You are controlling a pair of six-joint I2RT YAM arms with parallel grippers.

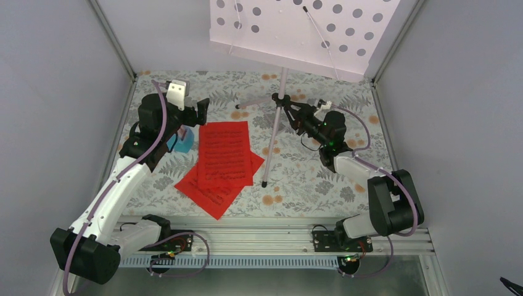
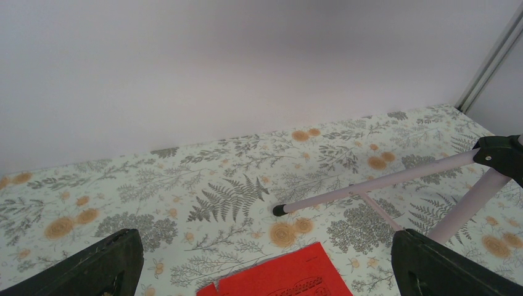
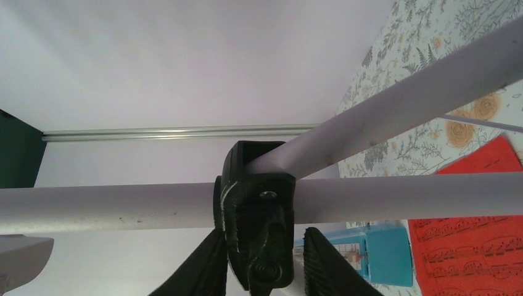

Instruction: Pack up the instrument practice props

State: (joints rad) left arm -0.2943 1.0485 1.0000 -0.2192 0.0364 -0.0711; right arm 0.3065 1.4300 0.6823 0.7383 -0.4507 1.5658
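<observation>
Near the back edge of the table point(image 1: 308, 179), my right gripper point(image 3: 264, 246) clamps the music stand point(image 1: 302, 31) by its hub point(image 3: 256, 203); my left gripper point(image 2: 265, 246) hangs open. A sideways tug could topple it.

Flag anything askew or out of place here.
The red sheet-music pages lie loose on the table, overlapped at crossed angles, not on the desk of the music stand. Nothing looks spilled or broken.

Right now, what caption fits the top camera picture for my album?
Right hand grips the lilac music stand; red sheet music lies on the table.
</observation>
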